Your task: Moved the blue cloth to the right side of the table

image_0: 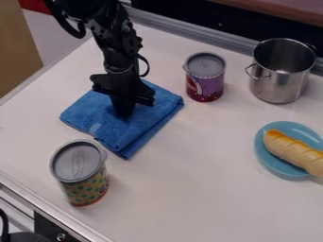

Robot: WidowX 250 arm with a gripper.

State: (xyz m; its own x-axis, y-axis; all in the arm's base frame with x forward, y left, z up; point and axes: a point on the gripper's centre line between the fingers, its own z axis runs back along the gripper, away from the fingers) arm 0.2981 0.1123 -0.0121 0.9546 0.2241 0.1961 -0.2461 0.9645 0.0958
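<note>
hanging over the cloth (148, 127): gripper (123, 111) and desk (195, 194) layout

1. gripper. the arm (116, 42) enters at the upper left of the camera view. its gripper points down at the cloth, the tip set against the upper middle of the fabric as seen. whether it is released, clenched or grasping fabric cannot be told from this angle.

2. cloth. blue, folded in layers, lying flat on the left half of the desk as viewed. one corner points towards the bottom of the view. a pale patch shows on the left part of its top face.

3. cans. the purple can (206, 80) stands upright just beside the right corner of the cloth, grey lid on top. the dotted can (86, 189) stands upright at the lower left, near the lower edge of the cloth, also with a grey lid. contact between the dotted can and the cloth cannot be told.

4. pot. the steel pot (275, 89) stands upright at the upper right, mouth up, to the right of the purple can.

5. plate. the blue plate (277, 167) sits at the right of the view, below the pot. the bread (295, 150) rests on it, slanting down to the right.
</note>
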